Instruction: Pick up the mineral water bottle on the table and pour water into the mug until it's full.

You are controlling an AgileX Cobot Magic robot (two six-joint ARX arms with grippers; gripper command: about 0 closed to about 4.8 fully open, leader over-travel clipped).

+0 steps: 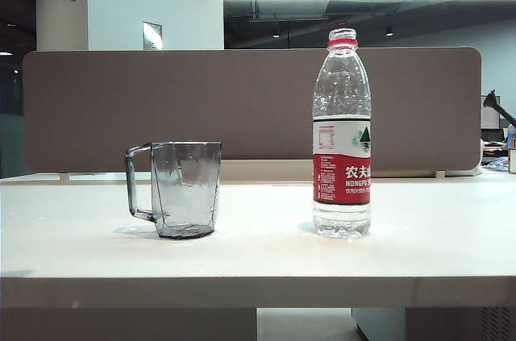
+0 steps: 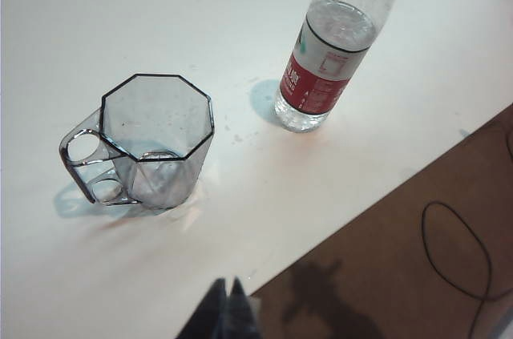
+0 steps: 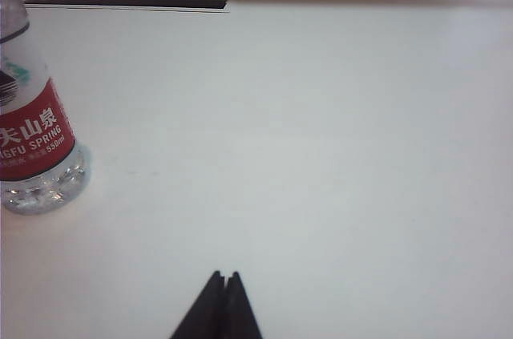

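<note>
Overhead, both hands (image 2: 227,295) (image 3: 223,287) closed above cream table (image 1: 419,236).

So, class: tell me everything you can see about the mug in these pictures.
The mug is smoky-grey, see-through and looks like plastic, with faceted sides, an eight-sided dark rim and a slight taper toward its base. Its squared handle, with two round openings seen from above, points away from the mineral water bottle. It stands upright on the cream table, apart from the bottle, and appears empty. Nothing but the table touches it; the left gripper hangs above the table's edge, clear of it.
</note>
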